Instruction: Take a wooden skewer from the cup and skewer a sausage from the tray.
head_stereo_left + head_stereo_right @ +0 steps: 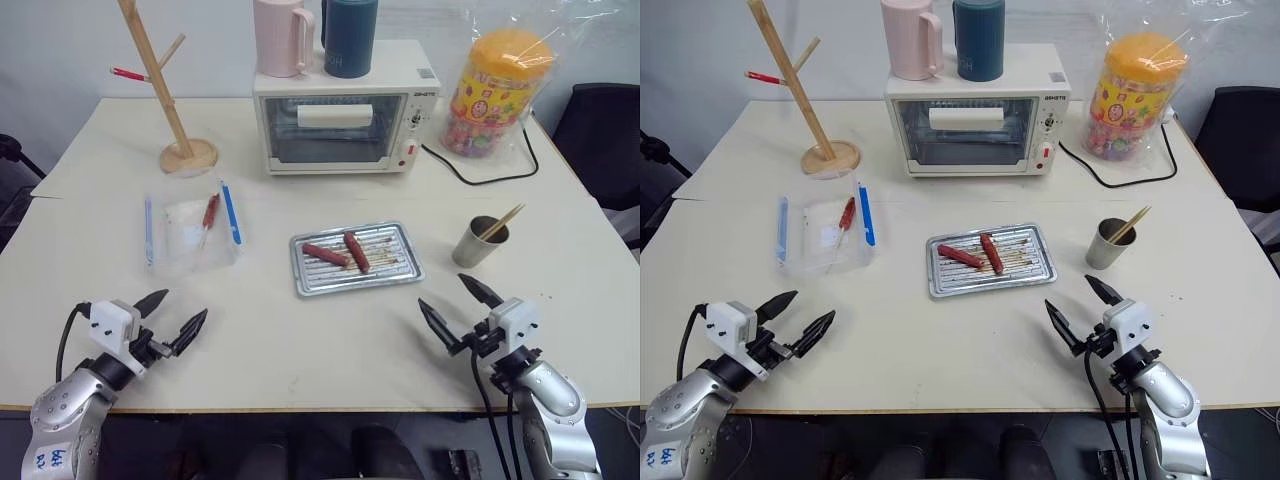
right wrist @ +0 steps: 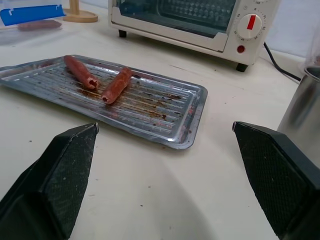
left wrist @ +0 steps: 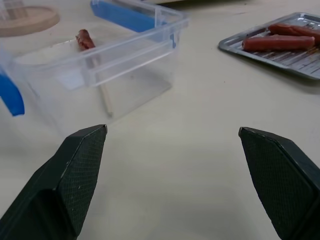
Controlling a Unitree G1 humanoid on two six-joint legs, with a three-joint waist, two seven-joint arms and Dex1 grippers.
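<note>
The wooden skewer, thin and pale, leans out of the grey steel cup near the desk's right edge. Two browned sausages lie on the ridged silver tray mid-desk. Left gripper and right gripper hover spread wide, empty, at the near edge.

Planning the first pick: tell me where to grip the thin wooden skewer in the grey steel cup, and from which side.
Grip the thin pale wooden skewer on its bare upper end, above the grey steel cup rim. It leans up and toward the table's right edge, so the open right gripper, nearest, should probably come in level from the near right.
</note>
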